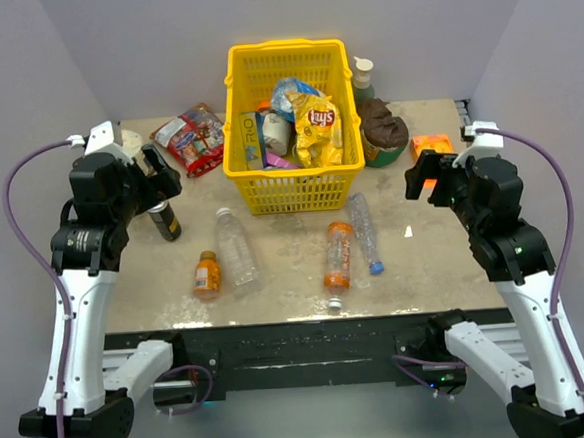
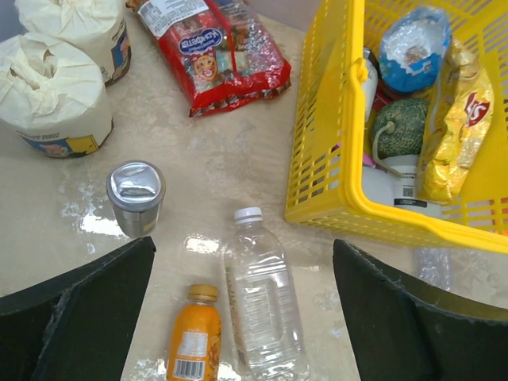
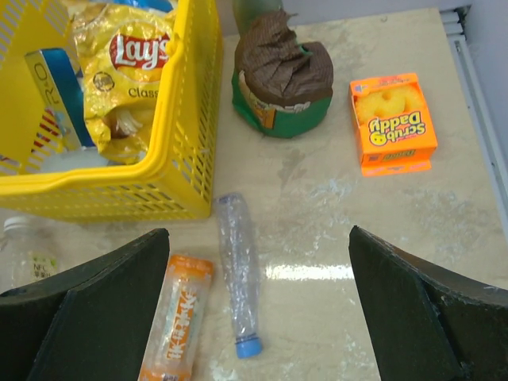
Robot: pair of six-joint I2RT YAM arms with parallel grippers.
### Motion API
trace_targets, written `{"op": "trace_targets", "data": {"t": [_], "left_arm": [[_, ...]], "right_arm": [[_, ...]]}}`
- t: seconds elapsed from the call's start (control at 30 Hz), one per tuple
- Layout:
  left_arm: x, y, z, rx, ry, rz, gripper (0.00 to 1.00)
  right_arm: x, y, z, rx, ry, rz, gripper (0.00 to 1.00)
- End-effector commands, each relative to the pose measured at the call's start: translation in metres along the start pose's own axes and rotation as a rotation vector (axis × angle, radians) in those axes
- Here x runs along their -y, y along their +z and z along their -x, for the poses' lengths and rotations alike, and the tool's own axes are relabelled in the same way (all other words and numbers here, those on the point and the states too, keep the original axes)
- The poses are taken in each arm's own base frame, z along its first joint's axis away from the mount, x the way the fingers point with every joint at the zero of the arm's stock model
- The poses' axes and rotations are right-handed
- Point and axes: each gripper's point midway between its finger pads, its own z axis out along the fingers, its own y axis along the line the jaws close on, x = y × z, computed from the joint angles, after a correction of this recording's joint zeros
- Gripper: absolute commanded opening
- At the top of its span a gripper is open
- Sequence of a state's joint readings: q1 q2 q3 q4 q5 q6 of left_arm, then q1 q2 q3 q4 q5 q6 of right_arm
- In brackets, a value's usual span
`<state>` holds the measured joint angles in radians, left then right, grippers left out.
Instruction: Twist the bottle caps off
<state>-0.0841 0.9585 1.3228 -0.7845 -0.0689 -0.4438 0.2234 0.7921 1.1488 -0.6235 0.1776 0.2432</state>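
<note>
Top external: four capped bottles lying flat, both pincers open

Left pincer spread wide over dark can. Then juice bottle, clear bottle, orange-label bottle with white cap near the tabletop front edge, crushed bottle. Bare surface beyond, below the gaping right pincer.

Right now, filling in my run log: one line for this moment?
left gripper open | right gripper open | bottles lying flat, none held | caps untouched
</note>
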Motion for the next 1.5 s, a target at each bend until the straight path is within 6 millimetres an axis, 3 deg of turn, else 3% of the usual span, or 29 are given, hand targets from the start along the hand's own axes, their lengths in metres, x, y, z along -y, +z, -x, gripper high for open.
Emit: {"op": "trace_targets", "data": {"t": [0.0, 0.2, 0.4, 0.53, 0.67, 0.87, 1.0, 1.1, 1.23, 1.4, 1.47], "left_arm": [[-0.005, 0.006, 0.007, 0.001, 0.040, 0.028, 1.00], [0.003, 0.012, 0.018, 0.047, 0.077, -0.013, 1.00], [0.009, 0.015, 0.032, 0.084, 0.145, -0.043, 1.00], [0.013, 0.027, 0.023, 0.054, 0.171, -0.076, 1.00], [0.029, 0.037, 0.005, 0.012, 0.273, -0.146, 1.00], [0.059, 0.047, -0.027, -0.033, 0.424, -0.230, 0.98], [0.075, 0.053, -0.051, -0.064, 0.423, -0.310, 0.96], [0.082, 0.052, -0.065, -0.100, 0.418, -0.352, 0.94], [0.085, 0.041, -0.071, -0.102, 0.428, -0.376, 0.91], [0.081, 0.030, -0.071, -0.103, 0.425, -0.379, 0.89], [0.082, 0.027, -0.075, -0.119, 0.425, -0.399, 0.89]], "right_arm": [[-0.004, -0.014, 0.013, 0.006, 0.033, 0.013, 0.99], [-0.003, -0.014, 0.013, -0.004, 0.042, 0.004, 0.97], [-0.011, -0.005, -0.012, -0.106, 0.093, 0.029, 0.94], [-0.019, 0.014, -0.064, -0.298, 0.124, 0.051, 0.92], [-0.019, 0.026, -0.141, -0.568, 0.133, 0.044, 0.87], [-0.017, 0.014, -0.203, -0.769, 0.144, -0.022, 0.83], [-0.048, 0.001, -0.240, -0.840, 0.134, -0.014, 0.82], [-0.058, -0.009, -0.271, -0.893, 0.100, -0.053, 0.81], [-0.042, -0.004, -0.284, -0.844, 0.025, -0.172, 0.79], [-0.035, 0.011, -0.270, -0.749, -0.029, -0.217, 0.76], [-0.032, 0.017, -0.276, -0.742, -0.056, -0.226, 0.75]]}}
